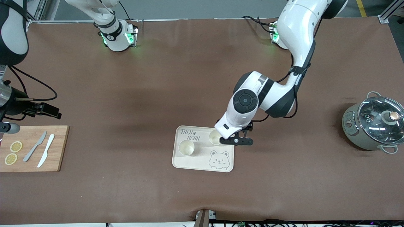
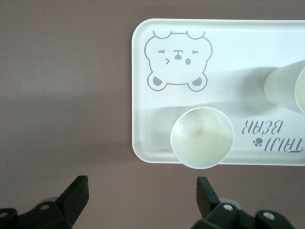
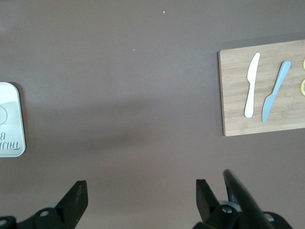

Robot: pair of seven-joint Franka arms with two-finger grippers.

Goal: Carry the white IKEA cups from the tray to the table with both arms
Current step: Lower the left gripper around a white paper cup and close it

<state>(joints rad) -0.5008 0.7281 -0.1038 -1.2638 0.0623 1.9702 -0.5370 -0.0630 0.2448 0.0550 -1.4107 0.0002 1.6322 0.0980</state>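
the left gripper (image 2: pixel 138 198) hangs with its jaws wide apart and holding nothing, just over the tray's (image 1: pixel 202 164) edge beside one white cup (image 1: pixel 215 137). that cup stands on the tray. the other white cup (image 1: pixel 186 148) stands on it too, nearer the front camera. the right gripper (image 3: pixel 138 200) waits, jaws apart, over bare table near the cutting board (image 1: pixel 56 151)

Two cream-white cups (image 1: pixel 186 148) on a cream tray (image 1: pixel 203 164) with grey bear drawing, brown table (image 1: pixel 157 94), black left gripper (image 2: pixel 143 198)
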